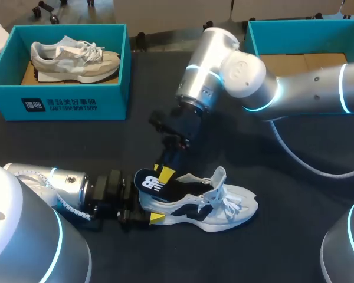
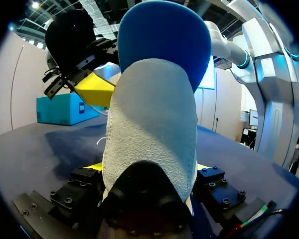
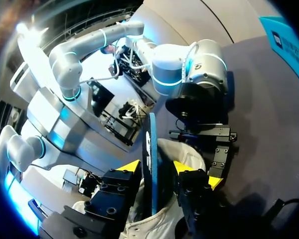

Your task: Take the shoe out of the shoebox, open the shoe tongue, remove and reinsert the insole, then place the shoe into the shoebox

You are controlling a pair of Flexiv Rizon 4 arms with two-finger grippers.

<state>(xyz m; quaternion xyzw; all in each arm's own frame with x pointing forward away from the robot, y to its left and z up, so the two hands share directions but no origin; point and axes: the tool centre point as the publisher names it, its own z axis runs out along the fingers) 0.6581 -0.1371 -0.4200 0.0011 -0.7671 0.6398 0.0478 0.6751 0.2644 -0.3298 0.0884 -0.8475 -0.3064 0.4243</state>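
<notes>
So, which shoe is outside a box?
The white and navy shoe, on the table with its heel in the left hand; the grey shoe lies inside the left teal box.

Cannot see toe or laces of the shoe (image 2: 152,129) from the left wrist, only the heel. Can see the left claw (image 2: 147,168) on both sides of that heel. From above, cannot see the whole far right box (image 1: 256,38): cut off at the edge, partly covered by the right arm (image 1: 307,88).

— Head view?
— High and behind, looking down over the whole surface (image 1: 76,150).
— Wrists?
— Close in, facing each other, sharing the shoe (image 2: 149,124) with the overhead.
</notes>
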